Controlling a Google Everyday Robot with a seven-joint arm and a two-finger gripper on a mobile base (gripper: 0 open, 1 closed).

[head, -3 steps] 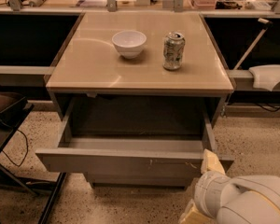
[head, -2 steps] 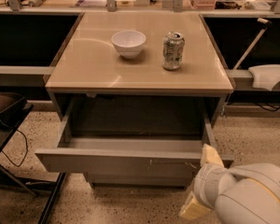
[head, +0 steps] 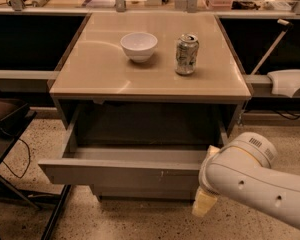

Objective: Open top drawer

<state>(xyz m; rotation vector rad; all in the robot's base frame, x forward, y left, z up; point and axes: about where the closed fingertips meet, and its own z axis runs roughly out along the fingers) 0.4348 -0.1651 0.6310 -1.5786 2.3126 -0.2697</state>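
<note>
The top drawer [head: 120, 171] is pulled out from under the tan table top [head: 105, 79]. Its long grey front panel faces me and its shallow grey tray [head: 140, 154] shows behind it. My gripper [head: 206, 184] is at the right end of the drawer front, mostly hidden behind my white wrist and forearm [head: 250, 181], which reach in from the lower right. Pale yellow parts of the gripper show above and below the wrist.
A white bowl [head: 139, 45] and a drink can [head: 186, 54] stand on the table top. A dark stand with a cable [head: 10, 134] is at the left. A white object [head: 289, 81] lies on a ledge at the right. The floor [head: 140, 219] is speckled.
My arm has come further into view from the lower right, moving left and down along the drawer's right end. The drawer stays pulled out as before.
</note>
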